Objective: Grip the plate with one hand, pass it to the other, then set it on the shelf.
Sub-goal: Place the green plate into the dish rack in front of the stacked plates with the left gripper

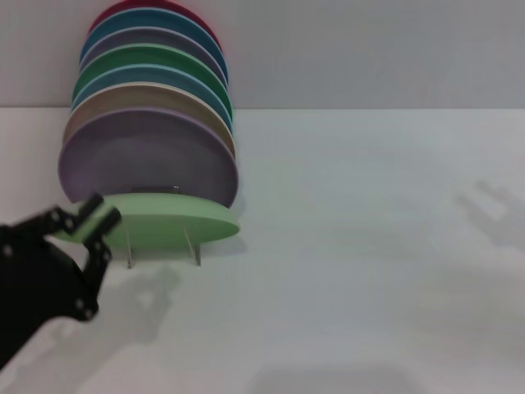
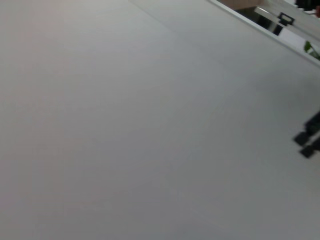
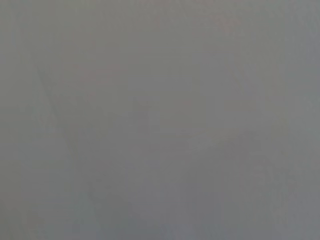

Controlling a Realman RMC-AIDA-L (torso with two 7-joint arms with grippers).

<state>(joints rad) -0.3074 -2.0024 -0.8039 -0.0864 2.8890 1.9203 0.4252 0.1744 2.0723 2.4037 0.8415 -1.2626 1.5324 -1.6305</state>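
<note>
The pale mint-green plate is tilted at the front of the shelf, whose thin legs show under it. My left gripper comes in from the lower left. It has one finger above and one below the plate's left rim and looks shut on it. The right gripper is out of the head view; only a faint shadow lies on the table at the right. The wrist views show only bare table, with no plate.
Behind the mint-green plate, several coloured plates lean in a row, the lavender one in front, a darker green one farther back. The white table stretches to the right. A small dark shape shows far off in the left wrist view.
</note>
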